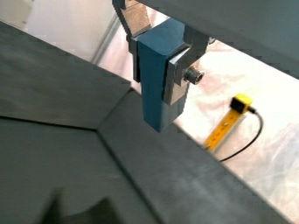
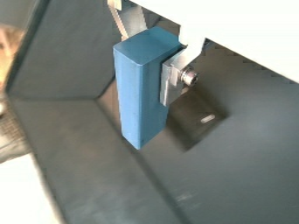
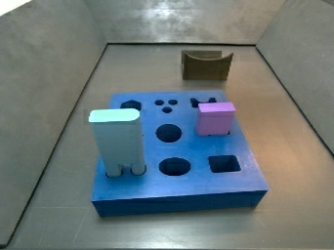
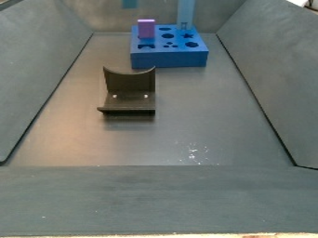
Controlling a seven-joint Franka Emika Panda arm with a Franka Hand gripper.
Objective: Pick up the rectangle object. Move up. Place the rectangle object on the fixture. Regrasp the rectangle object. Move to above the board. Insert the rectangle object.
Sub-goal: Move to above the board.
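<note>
So the tool (image 1: 167, 66) is up high, out of sight in both side views — only the wrist views catch it. It's pinching the rectangle object (image 2: 146, 87), silver fingers (image 2: 177, 74) clamped on the slab's upper part with most of its length hanging down free below them. In a wrist view the slab (image 1: 158, 74) hangs over the grey wall edge, with a yellow thing (image 1: 228, 118) on a cable lying outside.

My guess on handling: rigid, light, smooth-faced plastic-ish piece (so probably a bit slippery), sharp corners, not fragile. Gripping across the flat faces near one end looks right, leaving the free end clear for insertion.

Side views give what the wrist cams don't — the layout. Left to right in a side view: a pale round-topped block (image 3: 116, 142) standing on the board (image 3: 183, 195), then a pink cube (image 3: 216, 119), with the fixture (image 3: 206, 64) empty behind. The fixture (image 4: 126, 91) is well apart from the board (image 4: 172, 46).
</note>
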